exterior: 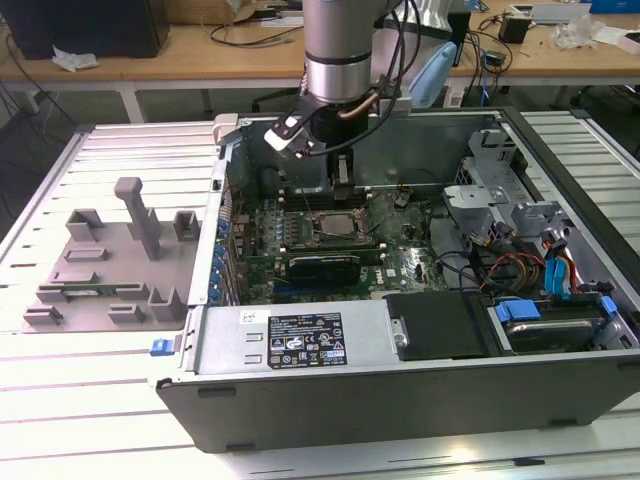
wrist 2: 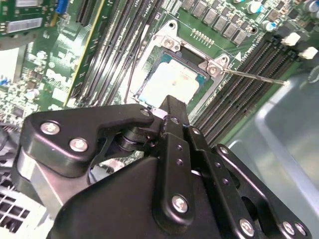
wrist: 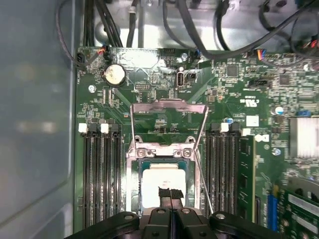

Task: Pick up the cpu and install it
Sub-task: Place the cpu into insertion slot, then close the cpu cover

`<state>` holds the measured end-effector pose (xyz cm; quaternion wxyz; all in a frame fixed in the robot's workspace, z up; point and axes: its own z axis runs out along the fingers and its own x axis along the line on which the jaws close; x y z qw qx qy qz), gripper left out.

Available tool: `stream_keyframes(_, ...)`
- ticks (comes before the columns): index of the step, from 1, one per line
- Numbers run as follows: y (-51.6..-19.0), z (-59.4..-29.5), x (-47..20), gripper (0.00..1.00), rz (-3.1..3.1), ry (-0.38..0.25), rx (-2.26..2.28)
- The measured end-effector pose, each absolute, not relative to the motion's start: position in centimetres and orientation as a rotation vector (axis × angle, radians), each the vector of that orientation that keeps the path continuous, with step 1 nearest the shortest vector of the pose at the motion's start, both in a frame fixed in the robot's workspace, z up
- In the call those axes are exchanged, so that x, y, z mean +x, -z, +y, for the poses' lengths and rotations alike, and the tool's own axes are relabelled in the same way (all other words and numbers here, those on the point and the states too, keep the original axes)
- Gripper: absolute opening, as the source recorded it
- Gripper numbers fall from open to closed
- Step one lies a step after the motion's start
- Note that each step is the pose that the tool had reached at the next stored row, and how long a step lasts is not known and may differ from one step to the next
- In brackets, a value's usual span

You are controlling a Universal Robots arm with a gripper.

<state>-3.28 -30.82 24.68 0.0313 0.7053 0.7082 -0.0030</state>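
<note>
Pincer (wrist: 171, 195): fingers pressed together with nothing between them, reaching down into the open computer case (exterior: 300, 345), directly over the socket.
Cpu (wrist: 160, 180): lies flat, silver top up, inside the socket frame (wrist: 159, 151) on the motherboard (wrist: 239, 99); not gripped.
Cpu to pincer: right under the closed tips, which overlap one edge of it in both wrist views; I cannot tell whether they touch it.
Load plate (wrist: 169, 105): hinged open beside the socket.
Memory slots (wrist: 94, 169): flank the socket on both sides.
Gray fixture (exterior: 110, 265): on the desk (exterior: 90, 420), at the exterior view's left of the case, well apart from the pincer.
</note>
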Motion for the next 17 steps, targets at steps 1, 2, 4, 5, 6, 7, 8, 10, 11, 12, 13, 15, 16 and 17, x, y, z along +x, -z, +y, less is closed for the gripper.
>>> stream_keyframes(1, -24.99, -30.81, -3.28, 0.11, 2.181, 0.010, 2.172)
stream_keyframes(2, -25.37, -30.80, -3.28, 0.11, 2.180, 0.012, 2.172)
stream_keyframes(4, -25.64, -30.78, -3.28, 0.11, 2.180, 0.013, 2.171)
stream_keyframes(5, -25.65, -30.78, -3.28, 0.11, 2.180, 0.013, 2.171)
stream_keyframes(6, -25.65, -30.78, -3.28, 0.11, 2.180, 0.013, 2.171)
stream_keyframes(7, -25.66, -30.78, -3.28, 0.11, 2.180, 0.014, 2.171)
stream_keyframes(8, -25.66, -30.78, -3.28, 0.11, 2.179, 0.014, 2.170)
stream_keyframes(10, -25.66, -30.78, -3.28, 0.11, 2.179, 0.014, 2.170)
stream_keyframes(11, -25.66, -30.78, -3.28, 0.11, 2.179, 0.014, 2.170)
stream_keyframes(12, -25.66, -30.78, -3.28, 0.11, 2.179, 0.014, 2.170)
stream_keyframes(13, -25.66, -30.78, -3.28, 0.11, 2.179, 0.014, 2.170)
stream_keyframes(15, -25.66, -30.78, -3.28, 0.11, 2.179, 0.014, 2.170)
stream_keyframes(16, -25.66, -30.78, -3.28, 0.11, 2.179, 0.014, 2.170)
stream_keyframes(17, -25.66, -30.78, -3.28, 0.11, 2.179, 0.014, 2.170)
